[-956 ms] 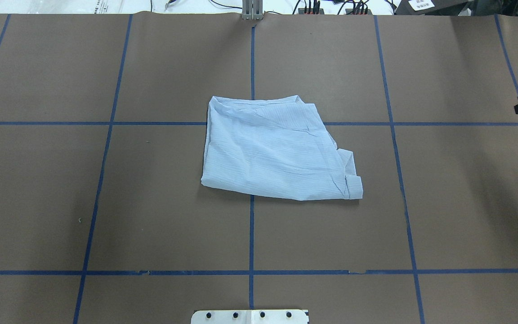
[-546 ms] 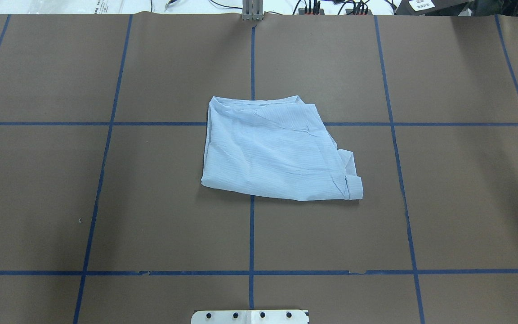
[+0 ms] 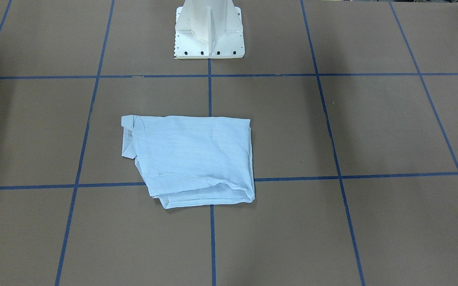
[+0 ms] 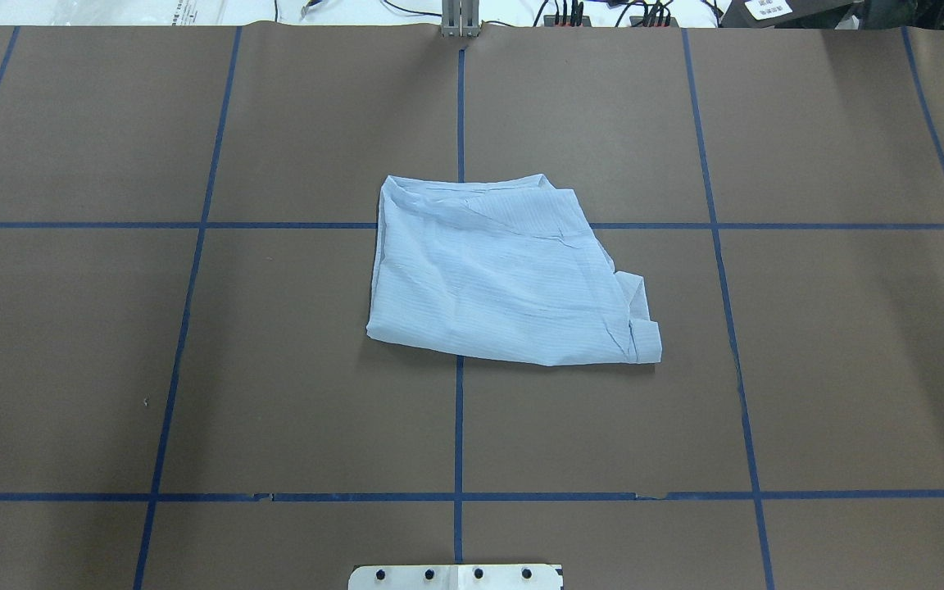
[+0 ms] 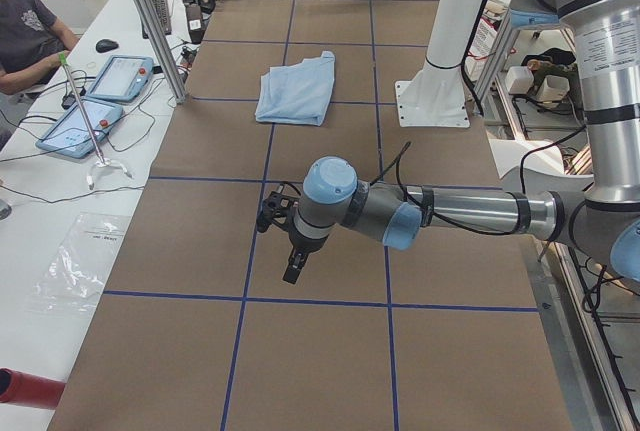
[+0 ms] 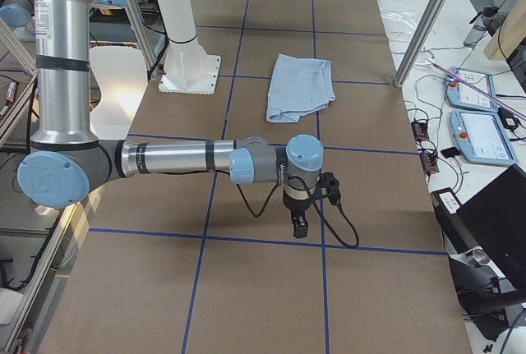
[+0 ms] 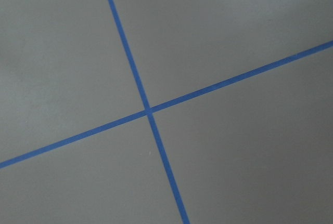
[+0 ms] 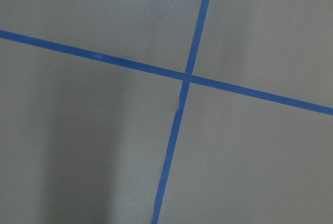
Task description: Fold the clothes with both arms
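Observation:
The pale blue striped shirt [image 4: 505, 279] lies folded into a rough rectangle at the middle of the brown table; it also shows in the front view [image 3: 193, 155] and both side views [image 5: 297, 88] [image 6: 300, 87]. Neither arm touches it. My left gripper [image 5: 293, 271] hangs over the table far to the shirt's left, seen only in the exterior left view. My right gripper [image 6: 297, 227] hangs far to its right, seen in the exterior right view and at the top edge of the exterior left view. Both are open. Both wrist views show only bare table with blue tape crossings.
The white pedestal base [image 3: 209, 35] stands at the robot's side of the table. Blue tape lines [image 4: 458, 426] grid the brown surface. An operator [image 5: 25, 31] sits beyond the far edge by control tablets [image 5: 100, 101]. Aluminium posts [image 6: 427, 25] stand at that edge.
Both gripper tips, at the left and right edges of the overhead view a second ago, have moved outward out of that view. The shirt has not moved.

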Available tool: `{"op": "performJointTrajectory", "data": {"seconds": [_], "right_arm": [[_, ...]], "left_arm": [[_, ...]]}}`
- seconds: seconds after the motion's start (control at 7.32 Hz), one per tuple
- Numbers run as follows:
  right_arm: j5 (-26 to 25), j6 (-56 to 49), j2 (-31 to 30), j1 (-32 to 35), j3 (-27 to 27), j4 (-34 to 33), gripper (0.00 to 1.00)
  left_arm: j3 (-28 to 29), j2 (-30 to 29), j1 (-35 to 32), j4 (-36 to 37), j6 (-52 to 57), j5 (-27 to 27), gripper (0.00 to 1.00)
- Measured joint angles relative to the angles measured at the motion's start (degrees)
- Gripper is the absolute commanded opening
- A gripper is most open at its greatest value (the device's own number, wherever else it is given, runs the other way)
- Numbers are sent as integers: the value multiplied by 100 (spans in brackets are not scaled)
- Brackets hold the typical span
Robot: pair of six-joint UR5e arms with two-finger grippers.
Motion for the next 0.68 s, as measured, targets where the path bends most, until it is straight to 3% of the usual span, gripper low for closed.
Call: {"op": "performJointTrajectory", "data": {"seconds": [0.68], "right_arm": [[414,94,28,-7,-32,-14,100]], "left_arm": [[-251,143,-221,126,-9,-139,100]]}}
